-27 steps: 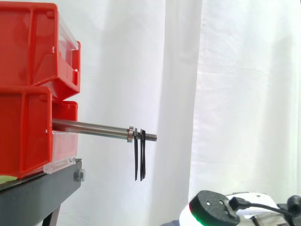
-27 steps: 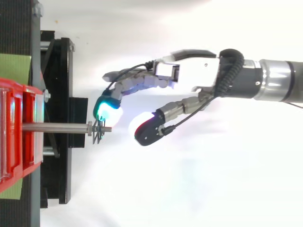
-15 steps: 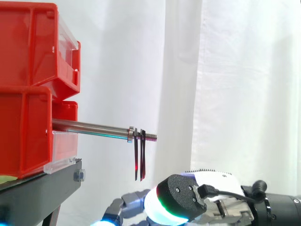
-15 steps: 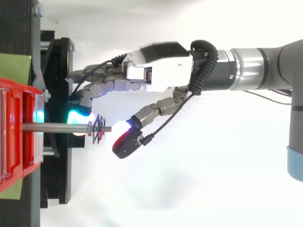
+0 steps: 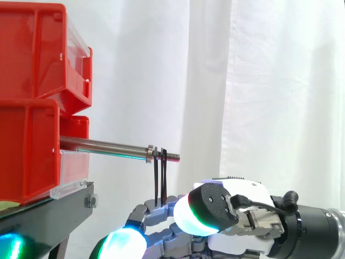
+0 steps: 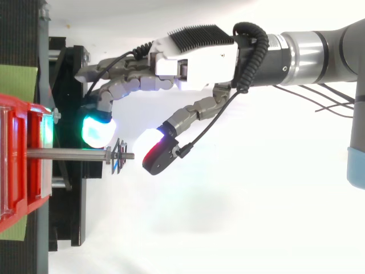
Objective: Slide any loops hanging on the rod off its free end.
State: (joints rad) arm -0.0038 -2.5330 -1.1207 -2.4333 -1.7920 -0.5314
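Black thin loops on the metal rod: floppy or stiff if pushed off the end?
Probably floppy and light: the thin black loops hang straight down, flattened. They may snag, since they hang at the threaded tip of the metal rod.

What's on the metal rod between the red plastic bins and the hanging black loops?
Side view: bare metal rod, then a small metal nut beside the black loops.

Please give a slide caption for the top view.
Open hand beside the black loops that hang near the free end of the rod.

side level, top overhead, both sharing rod (image 5: 102,145)
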